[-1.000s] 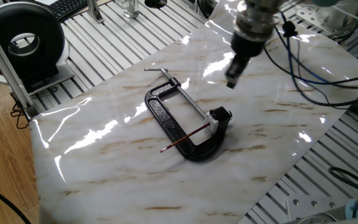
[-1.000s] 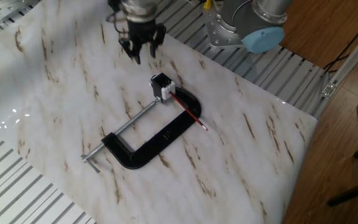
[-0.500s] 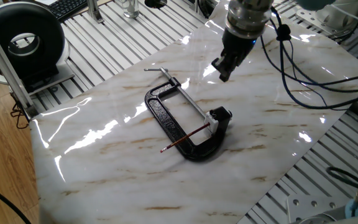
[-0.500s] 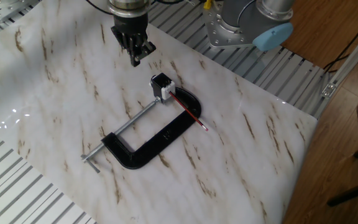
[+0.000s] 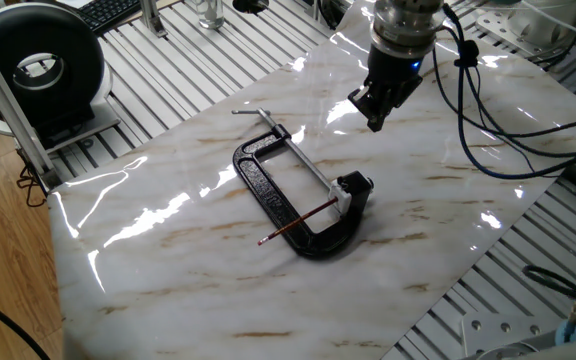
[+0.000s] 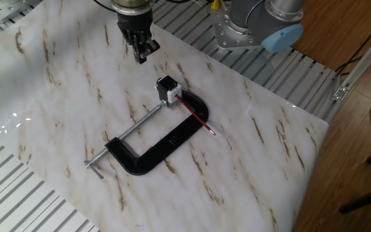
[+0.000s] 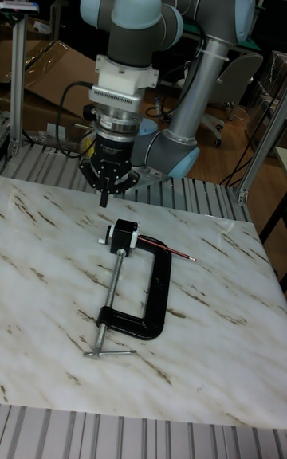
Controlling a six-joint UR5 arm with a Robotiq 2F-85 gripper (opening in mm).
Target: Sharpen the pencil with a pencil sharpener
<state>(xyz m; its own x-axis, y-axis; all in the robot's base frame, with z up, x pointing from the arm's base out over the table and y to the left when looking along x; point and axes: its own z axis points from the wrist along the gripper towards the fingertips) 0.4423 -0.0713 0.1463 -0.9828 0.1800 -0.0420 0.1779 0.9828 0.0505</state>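
Nearest the tall fixed view's camera sits the black C-clamp, flat on the marble table, with its silver screw rod running toward 12 o'clock. The pencil sharpener, a tiny black-and-white block, is pinned at the clamp's jaw end. The red pencil lies across the clamp frame, one end at the sharpener, the other pointing off toward 3 o'clock in the tall view. Further back, at about 11 o'clock from the sharpener, the gripper hangs above the table, well clear of everything, fingers pressed together and holding nothing.
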